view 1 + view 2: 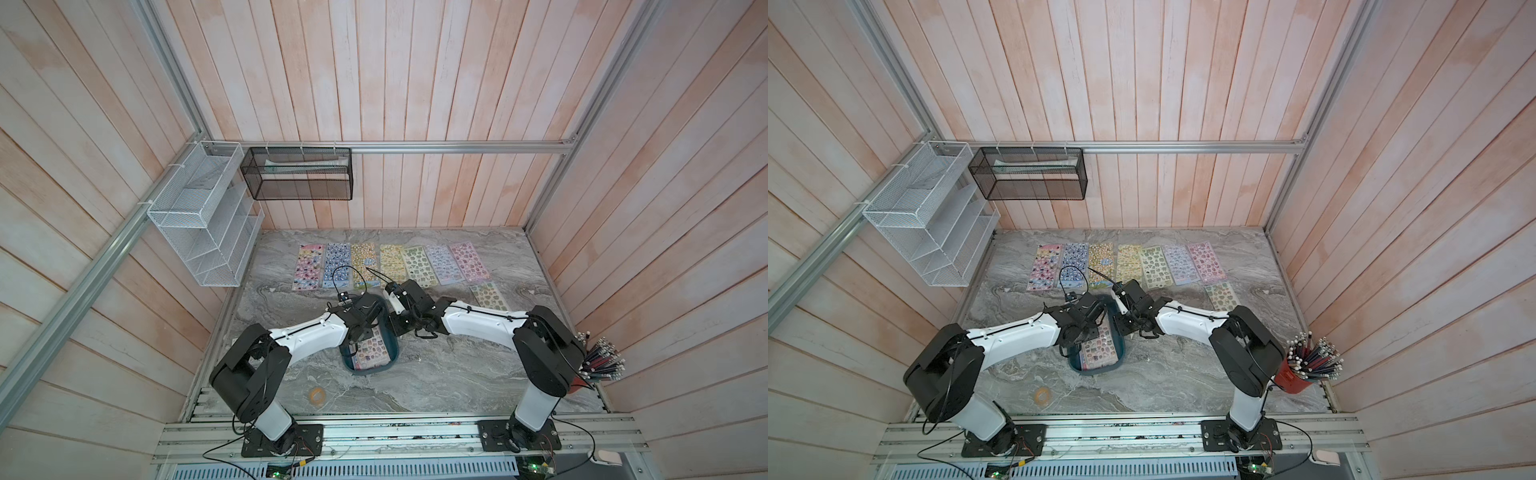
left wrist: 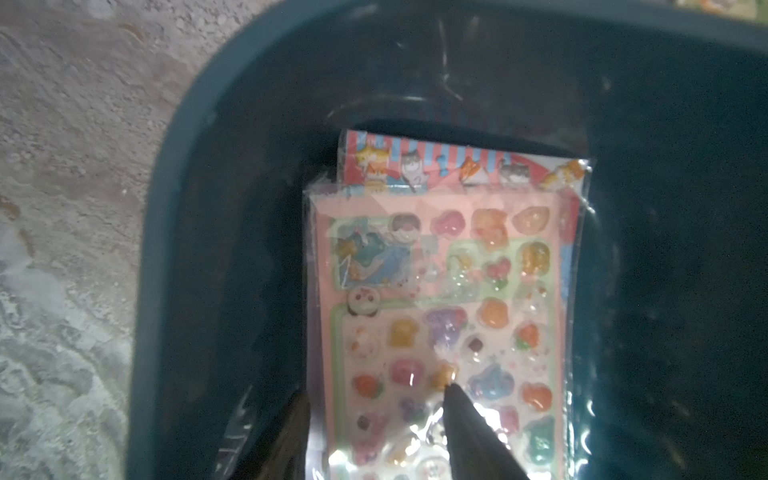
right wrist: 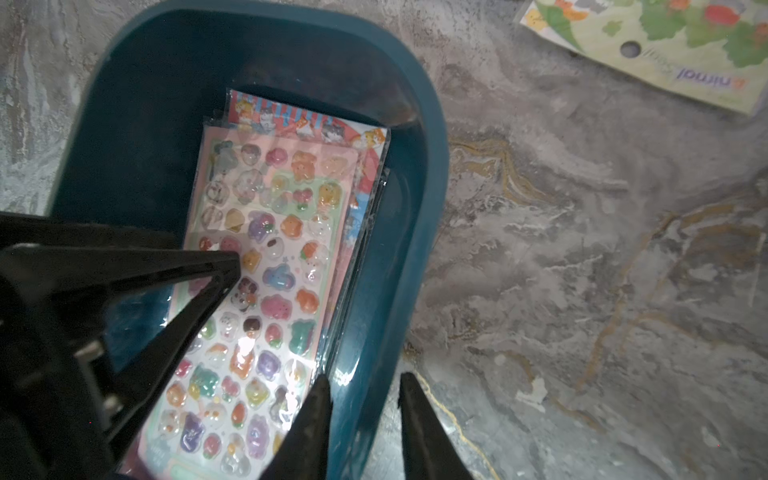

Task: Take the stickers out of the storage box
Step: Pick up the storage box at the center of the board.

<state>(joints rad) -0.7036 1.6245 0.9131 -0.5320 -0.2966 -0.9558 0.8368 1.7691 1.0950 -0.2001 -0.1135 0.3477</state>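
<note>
The storage box (image 1: 370, 372) (image 1: 1096, 370), a dark teal tray, sits mid-table between both arms. A stack of stickers (image 2: 449, 291) (image 3: 282, 249) lies in it, with a pink sheet of puffy cartoon figures on top. My left gripper (image 2: 374, 392) is down inside the box with its jaws apart. One fingertip (image 2: 453, 392) rests on the top sheet and the other stands beside the sheet's long edge. My right gripper (image 3: 365, 377) straddles the box's wall (image 3: 432, 166), one finger inside and one outside, part open. Several more stickers (image 1: 390, 266) lie in a row at the back of the table.
One more sheet (image 1: 490, 296) lies right of the row, close to the right arm. A white wire rack (image 1: 203, 224) and a black mesh basket (image 1: 297, 174) hang at the back left. A red cup of pencils (image 1: 1308, 370) stands at the right edge. A tape ring (image 1: 318, 395) lies near the front.
</note>
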